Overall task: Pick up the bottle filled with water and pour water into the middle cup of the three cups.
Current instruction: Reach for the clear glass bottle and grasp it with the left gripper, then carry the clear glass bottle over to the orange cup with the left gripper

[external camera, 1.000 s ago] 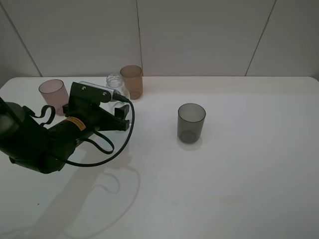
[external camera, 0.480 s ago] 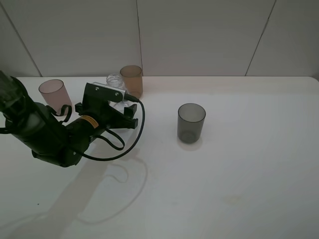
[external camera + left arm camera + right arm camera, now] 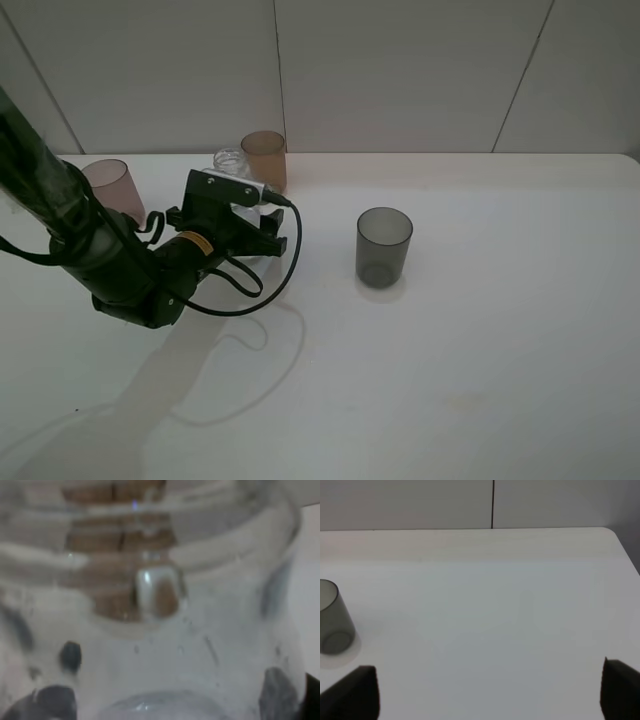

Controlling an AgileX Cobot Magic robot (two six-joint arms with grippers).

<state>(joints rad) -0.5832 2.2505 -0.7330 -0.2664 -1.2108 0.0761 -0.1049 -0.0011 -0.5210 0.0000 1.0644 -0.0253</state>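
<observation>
Straddling the bottle (image 3: pixel 229 161), left claw (image 3: pixel 165 705).

A white table (image 3: pixel 480 330) stands against a pale panelled wall (image 3: pixel 400 70).

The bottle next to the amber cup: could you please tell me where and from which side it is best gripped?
Grip the bottle around its body below the rounded shoulders, coming level from the front: it stands upright with an open neck, and the amber cup crowds its far right side. The left end effector sits there.
</observation>
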